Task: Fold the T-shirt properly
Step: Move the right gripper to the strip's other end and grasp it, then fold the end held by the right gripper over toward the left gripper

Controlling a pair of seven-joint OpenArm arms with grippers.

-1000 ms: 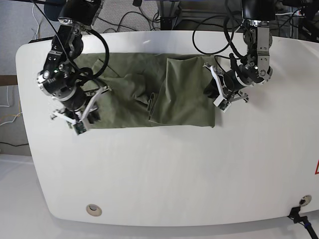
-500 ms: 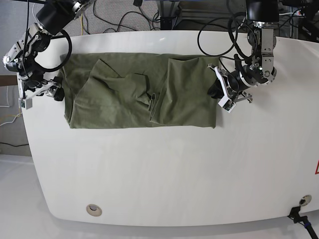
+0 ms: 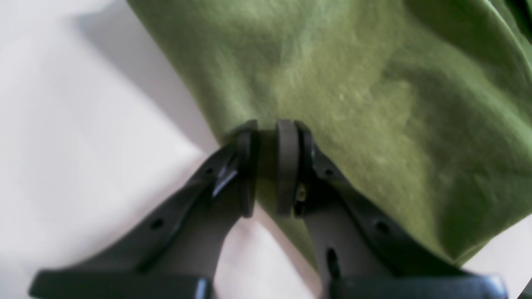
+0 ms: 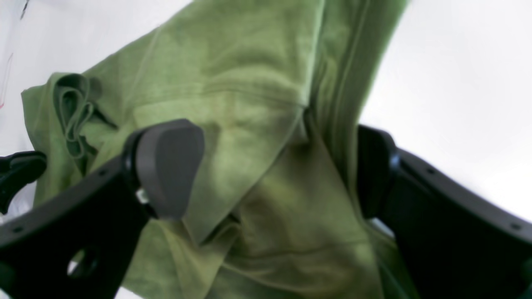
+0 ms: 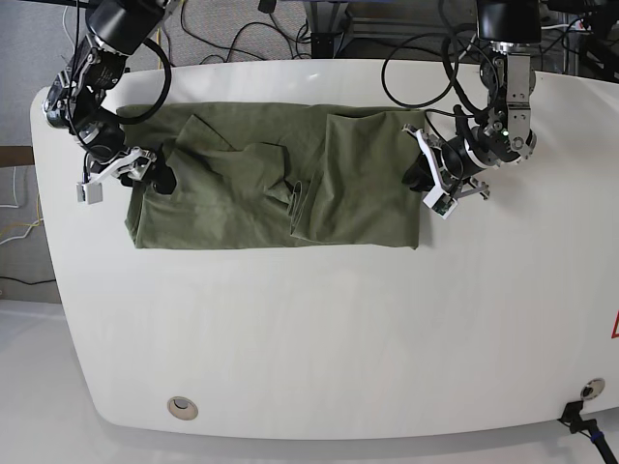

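In the left wrist view, the left end effector (image 3: 268, 166) pinches the edge of the plain olive-green cotton T-shirt (image 3: 353, 83). In the right wrist view, the right end effector (image 4: 270, 170) is spread wide over rumpled shirt folds. The base view shows the shirt lying partly folded on the white rounded bench (image 5: 338, 338), one end effector at each of its ends.

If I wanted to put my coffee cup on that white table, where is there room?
The wide bare stretch of the table in front of the T-shirt, down to the near edge, is free. The back strip is crowded: shirt, right gripper and left gripper at its two ends.
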